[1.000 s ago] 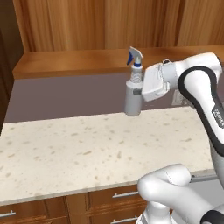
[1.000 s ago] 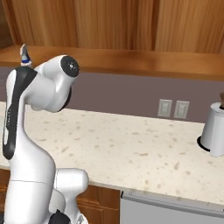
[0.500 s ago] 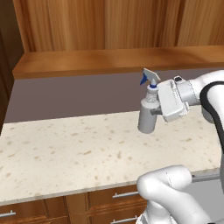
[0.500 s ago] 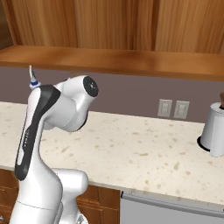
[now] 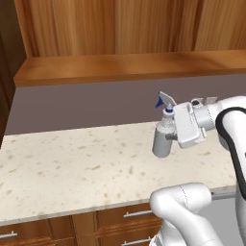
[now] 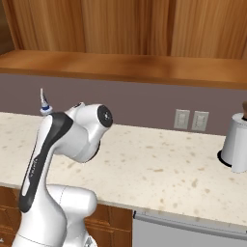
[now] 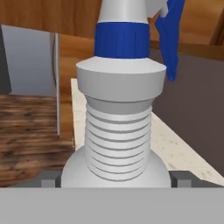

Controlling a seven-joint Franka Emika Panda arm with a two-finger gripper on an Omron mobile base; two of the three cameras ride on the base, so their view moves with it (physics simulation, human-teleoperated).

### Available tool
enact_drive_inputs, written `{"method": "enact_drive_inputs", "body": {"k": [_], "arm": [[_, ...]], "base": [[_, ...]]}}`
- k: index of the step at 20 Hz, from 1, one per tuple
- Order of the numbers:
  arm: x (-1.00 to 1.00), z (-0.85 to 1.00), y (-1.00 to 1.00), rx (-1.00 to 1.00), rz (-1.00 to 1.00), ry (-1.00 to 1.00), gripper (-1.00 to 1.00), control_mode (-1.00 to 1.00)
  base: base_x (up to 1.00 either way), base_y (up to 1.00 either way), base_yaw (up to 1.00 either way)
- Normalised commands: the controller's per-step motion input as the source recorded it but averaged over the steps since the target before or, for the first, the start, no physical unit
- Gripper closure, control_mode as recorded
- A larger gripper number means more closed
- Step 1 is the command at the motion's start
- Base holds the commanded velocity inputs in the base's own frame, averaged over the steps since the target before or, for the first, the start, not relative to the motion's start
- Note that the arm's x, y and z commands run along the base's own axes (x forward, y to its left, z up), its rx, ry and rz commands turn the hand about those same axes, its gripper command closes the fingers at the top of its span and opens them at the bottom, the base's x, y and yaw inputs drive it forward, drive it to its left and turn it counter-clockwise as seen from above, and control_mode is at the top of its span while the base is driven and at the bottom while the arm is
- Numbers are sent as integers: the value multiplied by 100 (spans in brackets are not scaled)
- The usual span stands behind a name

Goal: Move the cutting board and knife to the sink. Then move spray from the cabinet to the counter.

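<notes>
Pincer (image 5: 169,138) set wide, one jaw on each side of the upper body of the spray (image 5: 161,140), clamped on it; nothing else held. In the hand view, ribbed neck, blue collar and blue trigger rising straight up ahead of the finger tips (image 7: 49,178), bottle centred between them.

Long axis of the spray: upright, at right angles to the reach direction of the pincer, nozzle pointing sideways to the hand, toward the back wall.

Counter (image 5: 72,168) directly below the bottle base. Base well above the stone, still in the air.

Judged as the placing step. Coming move judged to turn on that vertical gap only: straight down along the bottle axis, no tilt, then release by widening the jaws.
</notes>
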Motion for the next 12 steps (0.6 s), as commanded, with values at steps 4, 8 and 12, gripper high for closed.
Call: {"method": "enact_drive_inputs", "body": {"k": [4, 8, 12], "arm": [[49, -44, -8, 0, 2, 0, 100, -100], [50, -50, -5, 0, 3, 0, 100, -100], [52, -55, -7, 0, 6, 0, 100, -100]], "base": [[0, 0, 0], [0, 0, 0], [0, 0, 0]]}}
